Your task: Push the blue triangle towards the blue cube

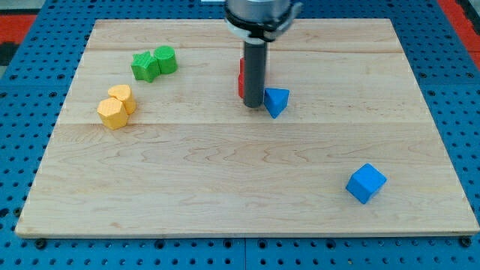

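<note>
Blue triangle (276,100) sits well apart from the blue cube (366,183); the tool, a jawless rod, rests its tip (253,106) just beside the triangle.

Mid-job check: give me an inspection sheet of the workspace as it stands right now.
Surface: wooden board, lying flat on a blue pegboard.
Job's things: blue triangle at centre; blue cube apart from it, toward the view's bottom right.
Clutter: two green blocks touching, top left; two yellow blocks touching, left; red block mostly hidden behind the rod.
Grippers: none fitted; my tip is just left of the blue triangle, contact unclear.
Cables: nothing seen.
Surroundings: red patches beyond the pegboard at the top corners.
</note>
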`<state>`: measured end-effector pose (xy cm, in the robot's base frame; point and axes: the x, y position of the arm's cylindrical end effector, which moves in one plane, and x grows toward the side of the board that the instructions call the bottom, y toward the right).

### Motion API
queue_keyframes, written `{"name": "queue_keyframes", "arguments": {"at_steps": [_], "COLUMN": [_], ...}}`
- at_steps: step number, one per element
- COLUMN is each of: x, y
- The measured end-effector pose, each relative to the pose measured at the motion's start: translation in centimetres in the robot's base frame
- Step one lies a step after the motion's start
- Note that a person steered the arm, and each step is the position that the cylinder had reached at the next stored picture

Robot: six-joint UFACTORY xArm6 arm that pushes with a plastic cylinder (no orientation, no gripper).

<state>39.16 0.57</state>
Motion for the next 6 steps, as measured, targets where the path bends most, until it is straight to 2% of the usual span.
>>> {"name": "queue_keyframes", "arguments": {"at_steps": [1,2,3,4,6], "x": [-1.2,0.0,6.5,10.1,11.5], "y": [1.3,7.0,9.0,10.0,12.8]}}
